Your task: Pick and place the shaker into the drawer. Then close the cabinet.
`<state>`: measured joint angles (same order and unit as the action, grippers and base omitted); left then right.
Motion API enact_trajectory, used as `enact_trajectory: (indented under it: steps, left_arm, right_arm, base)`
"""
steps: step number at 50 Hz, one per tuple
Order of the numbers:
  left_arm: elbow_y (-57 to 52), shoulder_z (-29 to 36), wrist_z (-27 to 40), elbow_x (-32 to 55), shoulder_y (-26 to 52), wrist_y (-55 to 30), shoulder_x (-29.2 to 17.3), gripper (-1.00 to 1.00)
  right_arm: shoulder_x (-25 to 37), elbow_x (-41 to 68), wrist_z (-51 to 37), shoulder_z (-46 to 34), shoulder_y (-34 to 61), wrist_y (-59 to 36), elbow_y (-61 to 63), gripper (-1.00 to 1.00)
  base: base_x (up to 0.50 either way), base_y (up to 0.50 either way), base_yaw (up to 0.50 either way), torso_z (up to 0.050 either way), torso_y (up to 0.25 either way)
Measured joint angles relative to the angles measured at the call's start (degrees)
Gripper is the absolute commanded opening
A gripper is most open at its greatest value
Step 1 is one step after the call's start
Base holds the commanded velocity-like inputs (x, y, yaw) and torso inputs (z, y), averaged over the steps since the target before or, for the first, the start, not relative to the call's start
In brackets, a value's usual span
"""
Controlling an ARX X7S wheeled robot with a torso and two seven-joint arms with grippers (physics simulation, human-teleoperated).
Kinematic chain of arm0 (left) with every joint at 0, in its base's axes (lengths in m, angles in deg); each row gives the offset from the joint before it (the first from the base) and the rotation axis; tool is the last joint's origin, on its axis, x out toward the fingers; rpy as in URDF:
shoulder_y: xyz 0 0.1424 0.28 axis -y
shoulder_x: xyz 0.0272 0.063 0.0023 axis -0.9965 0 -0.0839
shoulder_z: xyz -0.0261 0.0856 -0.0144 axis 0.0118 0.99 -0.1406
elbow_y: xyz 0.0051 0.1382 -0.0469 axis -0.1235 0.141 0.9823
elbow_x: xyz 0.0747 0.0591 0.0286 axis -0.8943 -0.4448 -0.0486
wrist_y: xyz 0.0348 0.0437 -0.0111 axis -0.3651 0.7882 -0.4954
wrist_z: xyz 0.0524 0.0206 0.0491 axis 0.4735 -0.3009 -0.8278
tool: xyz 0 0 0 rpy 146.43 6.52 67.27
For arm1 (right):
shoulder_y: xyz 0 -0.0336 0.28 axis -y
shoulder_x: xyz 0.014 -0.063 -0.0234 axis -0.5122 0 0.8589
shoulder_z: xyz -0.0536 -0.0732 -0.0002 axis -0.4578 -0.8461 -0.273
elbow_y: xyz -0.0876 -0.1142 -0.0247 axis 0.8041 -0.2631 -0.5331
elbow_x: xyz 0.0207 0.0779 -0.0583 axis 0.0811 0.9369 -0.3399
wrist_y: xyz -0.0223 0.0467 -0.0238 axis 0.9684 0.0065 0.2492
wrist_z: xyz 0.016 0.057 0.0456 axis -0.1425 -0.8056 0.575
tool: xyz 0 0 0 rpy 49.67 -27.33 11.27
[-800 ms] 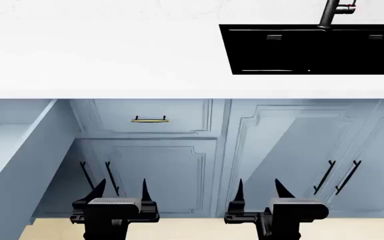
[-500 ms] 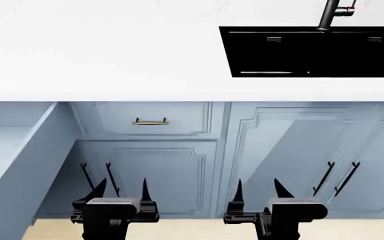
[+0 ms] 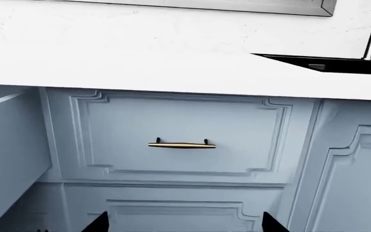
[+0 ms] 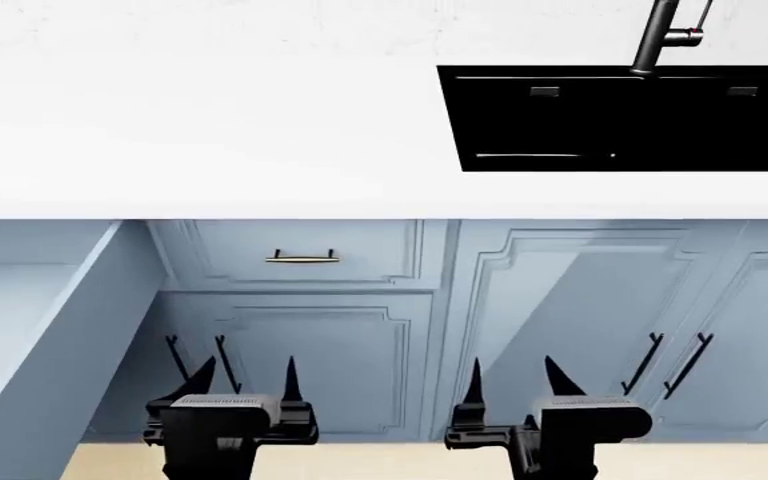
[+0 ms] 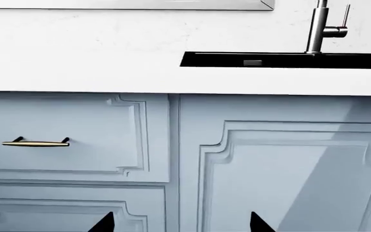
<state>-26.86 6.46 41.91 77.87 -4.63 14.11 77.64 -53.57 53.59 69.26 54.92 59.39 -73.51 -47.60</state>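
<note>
No shaker shows in any view. The open drawer (image 4: 51, 340) juts out at the left of the head view, and its pale blue-grey side wall (image 3: 5, 154) fills one edge of the left wrist view. The cabinet (image 4: 558, 320) spans the view under the white countertop (image 4: 224, 120). My left gripper (image 4: 247, 375) (image 3: 184, 222) hangs low in front of the cabinet doors, open and empty. To its right my right gripper (image 4: 514, 375) (image 5: 180, 222) is at the same height, also open with nothing between its fingers.
A black sink (image 4: 624, 120) with a dark faucet (image 4: 658, 35) is set in the countertop at the right. A shallow panelled drawer front with a brass bar handle (image 4: 301, 258) (image 3: 181, 144) (image 5: 36, 142) stays shut. Black door handles (image 4: 671, 365) stand on the right doors.
The countertop, sink and cabinet fronts have slid downward in the head view. Both grippers hold the same spot in the picture, still open.
</note>
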Motion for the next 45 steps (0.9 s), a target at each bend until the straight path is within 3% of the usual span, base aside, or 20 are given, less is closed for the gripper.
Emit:
enact_trajectory:
  steps: [8, 45]
  left_arm:
    - [0.0, 0.6, 0.6, 0.7, 0.1, -0.3, -0.5, 1.00]
    - [0.8, 2.8, 4.1, 2.3, 0.7, -0.3, -2.4, 1.00]
  right_arm:
    - [0.6, 0.5, -0.6, -0.7, 0.0, 0.2, 0.0, 1.00]
    - [2.7, 4.6, -1.2, -2.9, 0.2, 0.3, 0.0, 1.00]
  base:
    - [0.00, 0.00, 0.00, 0.050, 0.000]
    - [0.00, -0.50, 0.00, 0.000, 0.000]
